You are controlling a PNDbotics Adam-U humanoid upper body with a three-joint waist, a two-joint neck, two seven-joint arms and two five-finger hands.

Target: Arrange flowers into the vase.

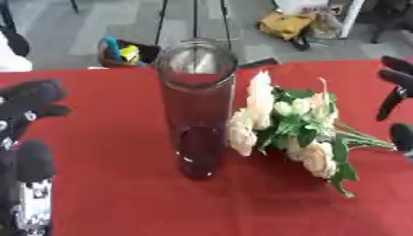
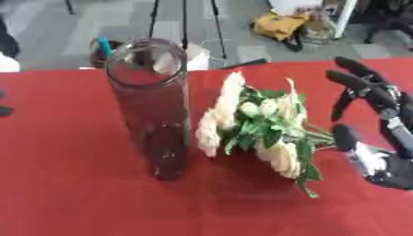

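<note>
Flower stems (image 2: 322, 136) hidden behind right hand (image 2: 379, 156); left hand (image 1: 24, 152) cut off by edge; flowers blurred.

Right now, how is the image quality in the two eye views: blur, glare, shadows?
Left eye view: soft all over; the glass vase shows pale reflections near its rim. Right eye view: equally soft; flower bunch petals lose detail, a faint shadow lies on the red tablecloth beneath them; right hand edges smeared.

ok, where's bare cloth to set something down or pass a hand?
Bare red tablecloth runs along the near edge and between the left hand and the glass vase. Crowded: the bouquet lies against the vase, stems reaching the open right hand.
</note>
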